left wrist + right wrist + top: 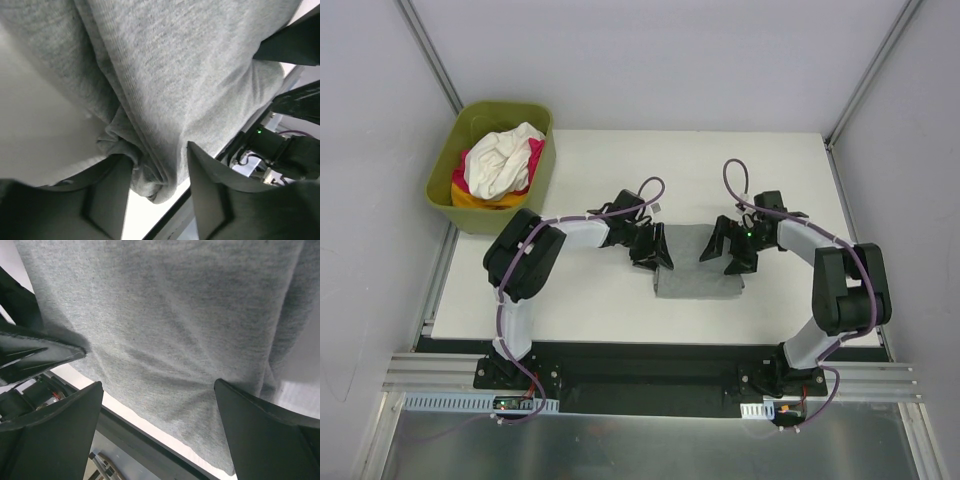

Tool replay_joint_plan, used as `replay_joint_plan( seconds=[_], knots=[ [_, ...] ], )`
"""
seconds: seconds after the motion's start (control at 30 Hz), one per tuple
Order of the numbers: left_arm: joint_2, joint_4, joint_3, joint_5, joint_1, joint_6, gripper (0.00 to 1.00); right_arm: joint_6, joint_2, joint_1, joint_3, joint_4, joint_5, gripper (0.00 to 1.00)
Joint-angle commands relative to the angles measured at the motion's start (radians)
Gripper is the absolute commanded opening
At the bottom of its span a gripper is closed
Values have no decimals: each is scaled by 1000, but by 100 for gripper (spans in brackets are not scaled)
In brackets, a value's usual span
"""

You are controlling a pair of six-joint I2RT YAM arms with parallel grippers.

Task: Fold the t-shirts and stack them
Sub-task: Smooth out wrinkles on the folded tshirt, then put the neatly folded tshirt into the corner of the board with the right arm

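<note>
The heather grey t-shirt [698, 270] lies folded into a small rectangle at the middle of the table. My left gripper [655, 250] is at its left edge. In the left wrist view the left gripper [159, 192] has a bunched fold of the grey t-shirt [175, 75] loose between its opening fingers. My right gripper [725, 248] is over the shirt's right part. In the right wrist view the right gripper [157, 430] stands wide open above the flat grey t-shirt [170, 325], with nothing in it. White [500, 160], magenta-pink [534, 158] and orange-yellow [485, 200] shirts lie crumpled in the tub.
The olive-green plastic tub [545, 160] stands at the table's far left corner. The white table [590, 310] ends at a black rail near the arm bases. Grey walls and metal frame posts enclose the table on three sides.
</note>
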Motion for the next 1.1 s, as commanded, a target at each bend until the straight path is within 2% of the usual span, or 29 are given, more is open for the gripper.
replay_joint_plan(
  seconds=[0.0,0.13,0.2,0.23,0.47,0.67,0.8,0.93,1.07],
  knots=[
    [-30,1,-15,-17,-15,10,53,-85,-41,2,36,-93,77,99],
    [-80,-5,-20,-34,-12,11,68,-111,-116,22,63,-142,91,98],
    [-94,-10,-33,-36,-3,11,72,-114,-141,35,94,-161,106,98],
    [-108,-11,-41,-28,2,11,79,-122,-155,54,111,-182,115,97],
    [-237,-19,-147,-40,59,19,99,-99,-120,177,212,-184,144,97],
    [-402,-56,-244,-74,120,43,99,-48,26,268,321,-122,111,97],
    [-498,-151,-270,-195,138,73,99,-16,135,282,367,-98,103,97],
    [-582,-203,-287,-269,158,86,99,1,207,274,350,-79,115,97],
    [-608,-241,-288,-316,177,99,99,9,197,231,274,-56,117,97]
  ],
)
